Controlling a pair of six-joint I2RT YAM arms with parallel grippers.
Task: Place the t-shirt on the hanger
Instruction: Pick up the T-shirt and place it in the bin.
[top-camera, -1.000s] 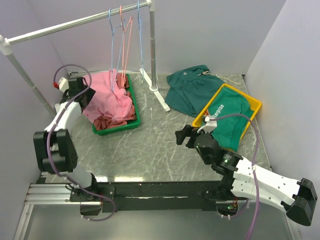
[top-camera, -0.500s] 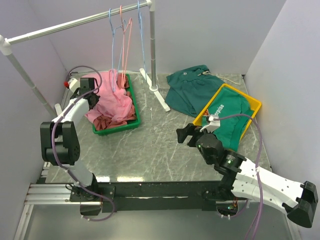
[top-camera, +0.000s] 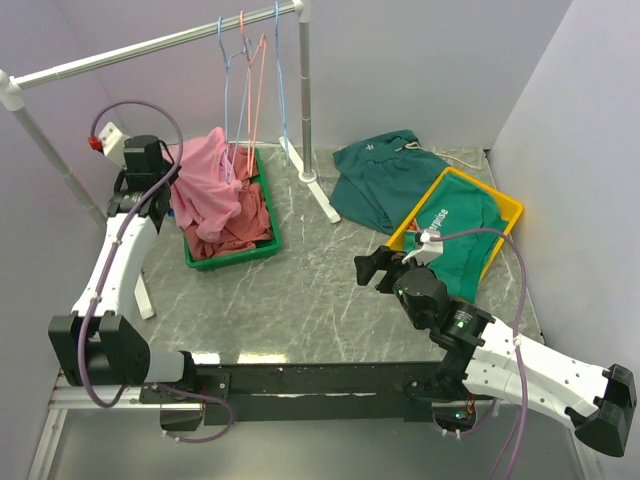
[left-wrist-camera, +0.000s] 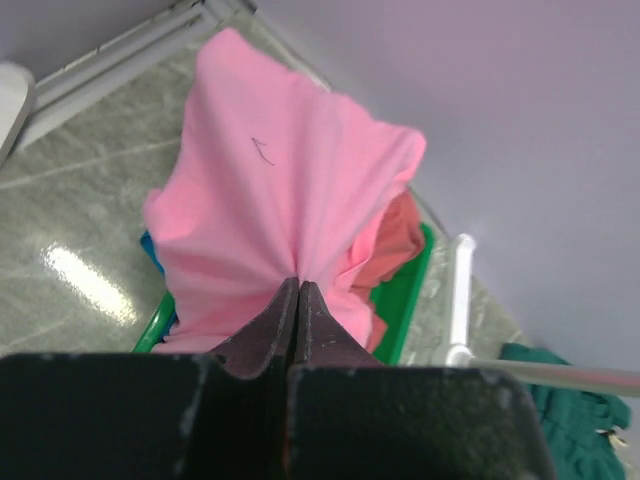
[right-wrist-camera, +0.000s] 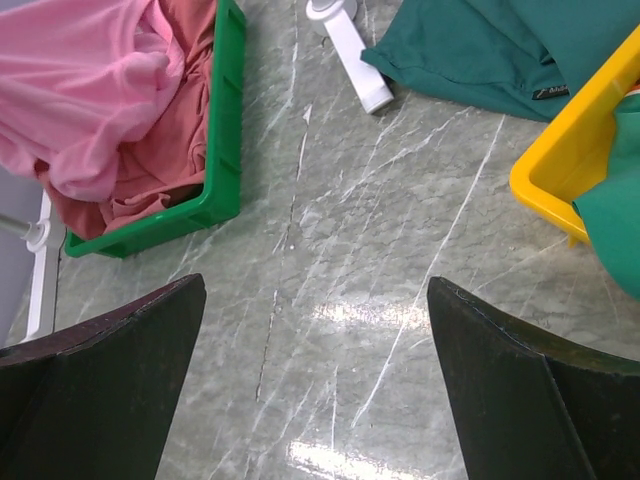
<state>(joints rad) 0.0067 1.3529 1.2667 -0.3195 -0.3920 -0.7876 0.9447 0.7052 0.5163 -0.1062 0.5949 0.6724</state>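
The task is only at its first step. The left gripper (left-wrist-camera: 298, 292) is closed tightly on a fold of the plain bright pink soft cloth t-shirt (left-wrist-camera: 285, 190), and the cloth fans out from the pinch. Part of the shirt is lifted above the green plastic tray (top-camera: 232, 256). Its lower part, as far as I can tell, drapes on the dull brick-red shirt (top-camera: 236, 226) lying in that tray. The thin light-blue wire hanger (top-camera: 224, 100) hangs untouched by its hook on the grey metal rail (top-camera: 140, 47), above the tray. So nearly everything is left: to bring the shirt free, to open its neck or hem, and to pass the hanger inside. The right gripper (right-wrist-camera: 315, 290) stands wide open and empty over the marble table (right-wrist-camera: 400, 230), well apart from the shirt.

Compared with one second ago, the left arm has risen and stretched out — then its jaws were low in the pile, now they are shut and the pink cloth is pulled upward. The right arm has hardly moved.
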